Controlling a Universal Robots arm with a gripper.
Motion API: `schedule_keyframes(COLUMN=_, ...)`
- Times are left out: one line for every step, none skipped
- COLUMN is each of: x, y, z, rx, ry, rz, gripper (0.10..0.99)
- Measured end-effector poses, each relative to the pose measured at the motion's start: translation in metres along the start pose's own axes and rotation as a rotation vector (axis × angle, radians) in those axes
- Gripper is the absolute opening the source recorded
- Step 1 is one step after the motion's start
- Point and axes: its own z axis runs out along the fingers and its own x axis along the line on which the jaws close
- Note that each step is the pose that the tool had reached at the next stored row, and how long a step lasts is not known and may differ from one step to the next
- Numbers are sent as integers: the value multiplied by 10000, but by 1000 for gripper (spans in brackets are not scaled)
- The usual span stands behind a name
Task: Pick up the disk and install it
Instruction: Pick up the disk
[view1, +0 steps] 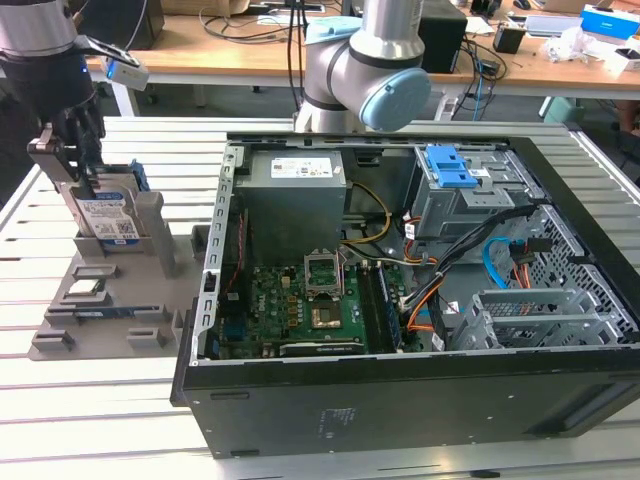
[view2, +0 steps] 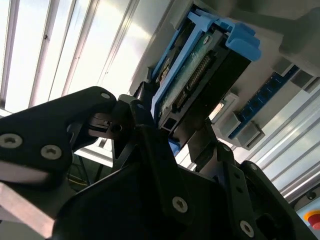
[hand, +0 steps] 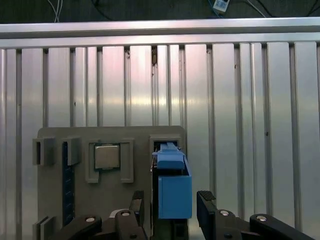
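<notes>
- While the disk (view1: 105, 215) stands upright on its edge in a slot of the grey holder (view1: 110, 335), near the edge of the surface (view1: 100, 420) at the exterior view's left, it is straddled by the jaws. They are seen parted, one at each broad face, and in the first wrist view a narrow gap shows beside the blue carrier frame. Nothing is gripped.
- The step in hand is judged to be the grasp for the pick-up. Installation is not begun: the open computer case (view1: 400, 410) lies well apart toward the exterior view's right, with its drive cage (view1: 455, 190) inside.
- A good grasp is judged to need the jaws centred across the disk's thickness, so that both flat faces are met together and the disk is not tilted against the slot walls.
- The hold is best taken on the metal body and frame, clear of the connector row (view2: 192, 75) on the disk's edge.
- The processor chip (hand: 107, 156), seated just beside the slot, should be left undisturbed.
- A blue-and-white label is seen on the disk's face, and a white one on the power supply (view1: 290, 200). No print on either can be made out.
</notes>
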Motion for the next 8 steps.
schedule_keyframes(x=0, y=0, z=9, rx=1, ry=-1, rz=0, gripper=541)
schedule_keyframes(x=0, y=-1, z=18, rx=0, ry=-1, rz=0, gripper=541)
schedule_keyframes(x=-1, y=-1, z=30, rx=0, ry=0, rz=0, gripper=541)
schedule_keyframes(x=-1, y=-2, z=39, rx=0, ry=-1, rz=0, gripper=541)
schedule_keyframes(x=-1, y=-2, z=43, rx=-1, ry=0, rz=0, gripper=541)
schedule_keyframes(x=-1, y=-2, z=45, rx=-2, ry=1, rz=0, gripper=541)
schedule_keyframes(x=-1, y=-2, z=45, rx=-3, ry=1, rz=0, gripper=541)
schedule_keyframes(x=-1, y=-2, z=47, rx=0, ry=0, rz=0, gripper=541)
